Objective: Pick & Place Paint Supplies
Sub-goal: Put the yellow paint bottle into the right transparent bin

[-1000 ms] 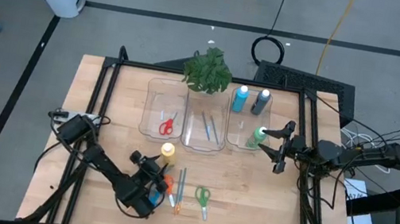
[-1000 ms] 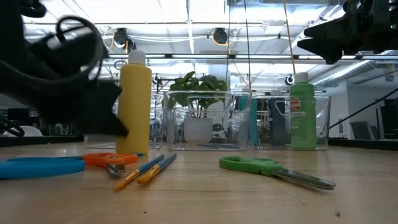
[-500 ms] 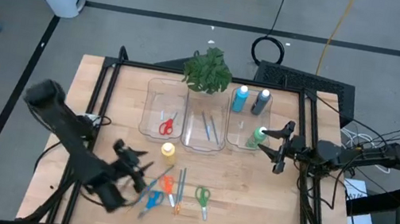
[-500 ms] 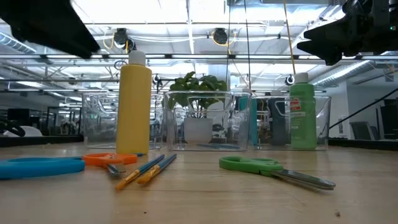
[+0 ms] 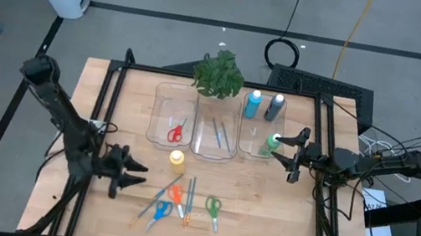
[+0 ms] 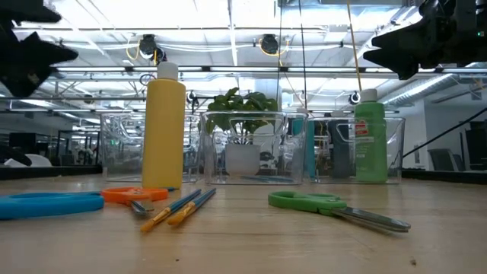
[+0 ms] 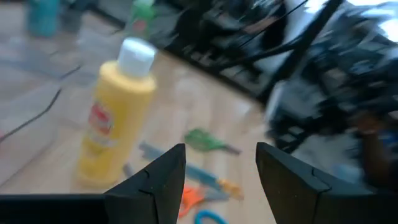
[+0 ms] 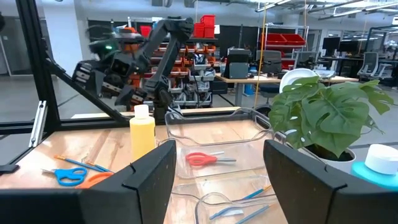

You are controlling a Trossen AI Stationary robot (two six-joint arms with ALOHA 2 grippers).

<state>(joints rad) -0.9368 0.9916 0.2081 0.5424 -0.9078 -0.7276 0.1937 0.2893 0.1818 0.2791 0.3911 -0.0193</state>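
**Left tool poised beside the loose supplies, nothing yet gripped**

The left tool (image 5: 123, 176) hung over the surface (image 5: 277, 230) with its jaws parted and empty, just beside the yellow paint bottle (image 5: 177, 160). Near that bottle lay the orange-handled scissors (image 5: 175, 193), blue-handled scissors (image 5: 161, 210), a pair of brushes (image 5: 189, 199) and the green-handled scissors (image 5: 213, 209), all out in the open. The red-handled scissors (image 5: 175, 134) already sat in the left bin (image 5: 160, 93); the green paint bottle (image 5: 271, 144) stood in the right bin (image 5: 243, 149), with the light blue bottle (image 5: 254, 102) and dark bottle (image 5: 275, 105) behind it. The right tool (image 5: 296, 155) waited spread open and empty just beside that bin.

The upright yellow bottle looked the likeliest next pick. A good approach would probably be level, jaws wide enough to straddle the body below the cap, closing squarely so the bottle did not tip onto the scissors beside it.
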